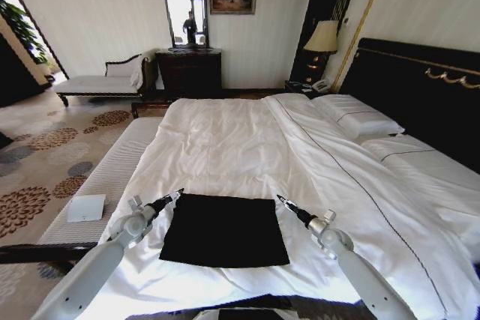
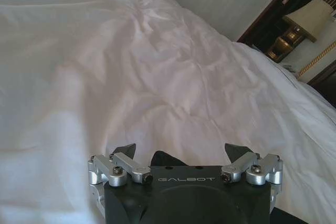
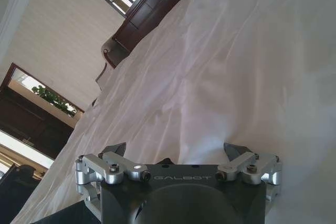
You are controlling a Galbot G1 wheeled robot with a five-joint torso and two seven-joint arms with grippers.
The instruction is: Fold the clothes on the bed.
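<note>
The clothes (image 1: pixel 223 230), a black garment, lie flat in a squarish folded shape on the white duvet near the front edge of the bed (image 1: pixel 225 136). My left gripper (image 1: pixel 175 195) hovers just off the garment's far left corner. My right gripper (image 1: pixel 283 201) sits just off its far right corner. In the left wrist view the left gripper (image 2: pixel 181 151) is open over bare white duvet, nothing between its fingers. The right wrist view shows the right gripper (image 3: pixel 175 149) open as well, with white bedding beyond it.
Two pillows (image 1: pixel 356 116) lie against the black headboard (image 1: pixel 420 88) on the right. A pale padded bench (image 1: pixel 112 170) runs along the bed's left side, a white card (image 1: pixel 85 207) on it. A chaise (image 1: pixel 101 80), dark dresser (image 1: pixel 189 71) and lamp (image 1: pixel 324 37) stand at the far wall.
</note>
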